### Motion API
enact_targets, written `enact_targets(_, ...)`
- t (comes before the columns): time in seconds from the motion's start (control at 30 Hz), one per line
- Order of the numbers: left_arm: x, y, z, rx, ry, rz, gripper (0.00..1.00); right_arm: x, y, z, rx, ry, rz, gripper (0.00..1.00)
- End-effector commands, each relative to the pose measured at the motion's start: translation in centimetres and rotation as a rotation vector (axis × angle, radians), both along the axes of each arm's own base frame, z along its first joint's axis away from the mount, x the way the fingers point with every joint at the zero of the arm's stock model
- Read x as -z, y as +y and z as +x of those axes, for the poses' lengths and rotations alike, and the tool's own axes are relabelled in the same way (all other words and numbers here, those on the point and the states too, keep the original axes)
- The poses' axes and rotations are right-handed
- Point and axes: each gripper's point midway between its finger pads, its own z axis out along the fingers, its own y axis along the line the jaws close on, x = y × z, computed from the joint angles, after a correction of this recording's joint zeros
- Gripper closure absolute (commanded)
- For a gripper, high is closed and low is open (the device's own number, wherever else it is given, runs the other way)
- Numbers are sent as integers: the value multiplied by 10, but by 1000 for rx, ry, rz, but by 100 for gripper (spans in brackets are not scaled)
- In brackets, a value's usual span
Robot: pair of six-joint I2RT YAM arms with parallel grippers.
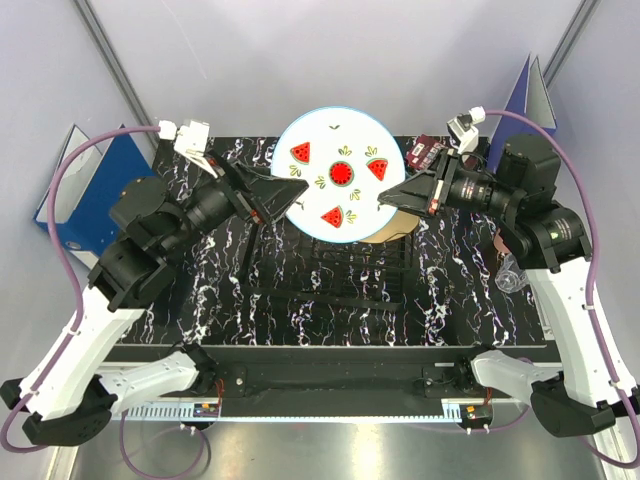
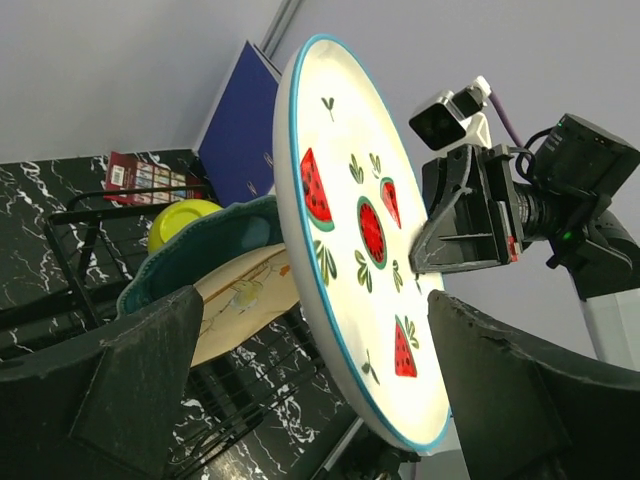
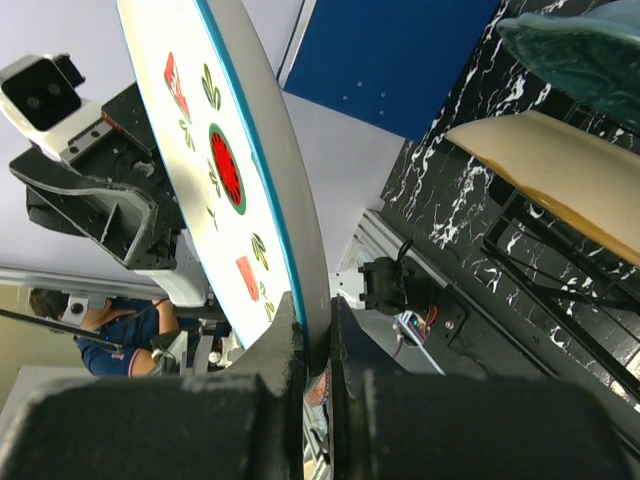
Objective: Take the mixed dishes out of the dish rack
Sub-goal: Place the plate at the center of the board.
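Right gripper (image 3: 312, 335) pinches the plate (image 1: 338, 150) rim (above the rack (image 1: 350, 285)); left gripper (image 2: 315, 298) gapes around it, seemingly not touching.

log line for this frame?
right gripper: shut on white plate rim | plate: held up over dish rack | left gripper: open, beside plate

The white plate (image 1: 338, 172) with red fruit marks is held face-up above the far side of the dish rack (image 1: 350, 272), which stands on a black marbled table (image 1: 200, 290). The right gripper (image 1: 388, 198) meets its right rim and the left gripper (image 1: 292, 197) sits at its left rim, with a clear glass (image 1: 508, 272) lying beside the right arm
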Motion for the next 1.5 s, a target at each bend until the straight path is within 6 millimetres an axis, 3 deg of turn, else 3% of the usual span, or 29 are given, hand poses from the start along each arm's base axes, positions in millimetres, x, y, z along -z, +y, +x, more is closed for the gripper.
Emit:
enact_targets(0.0,-31,-8,-10,88,-71,-70,9,-35,9,-15,-92,-161,69,100)
enact_targets(0.1,-33,-13,-8,113,-78,-82,27,-29,11,-13,-100,-152,61,100)
enact_targets(0.13,-32,-15,-7,118,-77,-81,39,-28,11,-13,-100,-153,58,100)
enact_targets(0.23,-32,-16,-8,137,-80,-81,61,-27,11,-12,-98,-153,50,100)
enact_targets(0.27,-30,-16,-7,139,-73,-81,76,-26,11,-11,-97,-155,48,100)
enact_targets(0.37,-28,-14,-7,135,-69,-81,100,-26,11,-10,-94,-160,43,100)
enact_targets(0.6,-25,-3,-5,87,-67,-89,100,-31,8,-10,-76,-200,28,100)
enact_targets(0.63,-27,1,-6,71,-71,-96,100,-34,7,-11,-64,-213,25,94)
enact_targets(0.7,-28,9,0,21,-67,-103,100,-41,5,-14,-61,-248,26,71)
enact_targets(0.73,-29,13,0,5,-68,-109,100,-44,4,-15,-60,-258,27,49)
enact_targets(0.83,-33,22,5,-30,-62,-134,100,-49,3,-16,-54,-271,29,23)
enact_targets(1.03,-35,38,16,-96,-54,-164,100,-50,1,-16,-35,-281,26,2)
enact_targets(1.13,-45,65,26,-214,-54,-180,100,-56,-6,-20,7,-316,20,0)
enact_targets(1.27,-53,111,55,-479,-37,-157,100,-62,-17,-22,79,-358,11,0)
enact_targets(1.37,-41,143,86,-657,19,-130,100,-60,-23,-27,106,-378,-5,0)
enact_targets(1.43,-23,152,114,-716,77,-119,100,-57,-28,-32,122,-396,-18,0)
enact_targets(1.47,-16,168,129,-764,99,-119,100,-55,-30,-33,130,-403,-26,0)
